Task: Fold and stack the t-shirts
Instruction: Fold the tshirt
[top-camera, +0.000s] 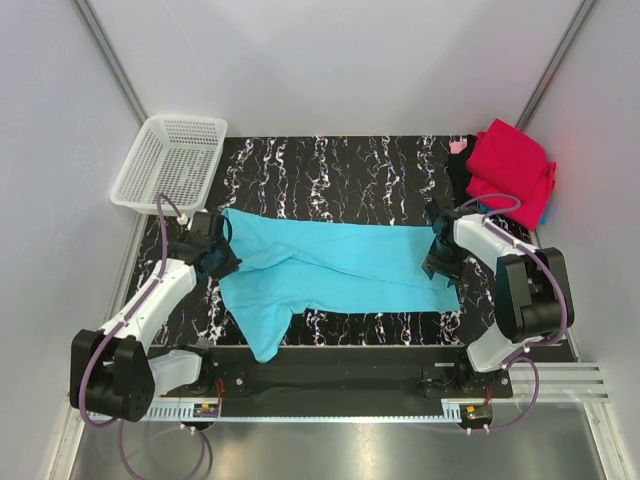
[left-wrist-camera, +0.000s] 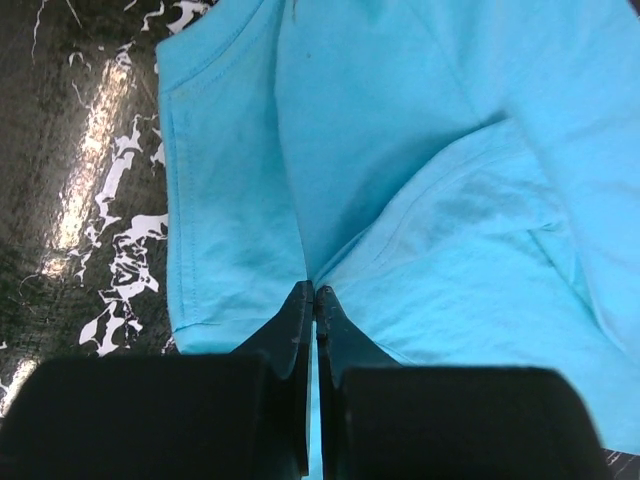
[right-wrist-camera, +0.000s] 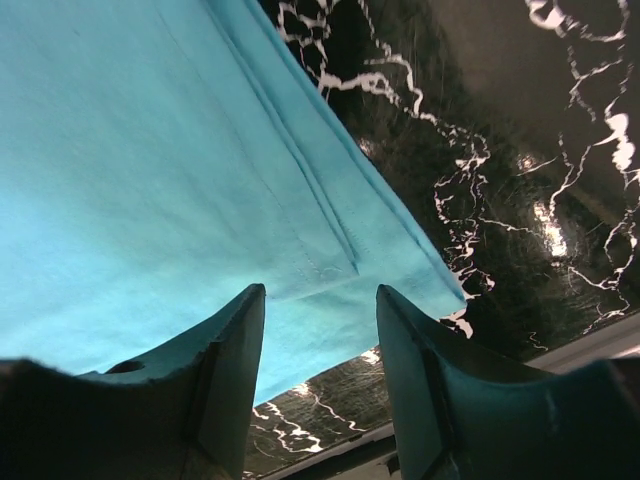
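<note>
You're looking at the turquoise tee (top-camera: 340, 265) lying spread across the middle of the desk (top-camera: 340, 165). It's running as a long band from nr the left edge toward the right edge, w/ one flap reaching toward the near edge, left of centre.

The L gripper (top-camera: 214, 262) is sitting at the tee's left end, nr the left edge. In the L wrist view its fingers (left-wrist-camera: 296, 322) are pressing together w/ no gap at the tips, pinching the turquoise cloth right where two layers are meeting in a crease. Cloth is showing on both sides of the tips, and marbled desk is showing off to one side.

The R gripper (top-camera: 441, 256) is sitting at the tee's right end, toward the right edge. In the R wrist view its fingers (right-wrist-camera: 235, 360) are standing well apart, not gripping, w/ the stitched hem and a corner of the tee lying just beyond the tips. You can't tell whether the tips are touching the cloth.

The red tee (top-camera: 512, 170) is lying bunched at the far right corner, partly overhanging the right edge. Black cloth (top-camera: 462, 172) and a pink scrap (top-camera: 458, 146) are peeking out beside it; too little is showing to say more.

The white mesh basket (top-camera: 170, 160) is sitting at the far left corner, poking out past the left edge, apart from the turquoise tee.
</note>
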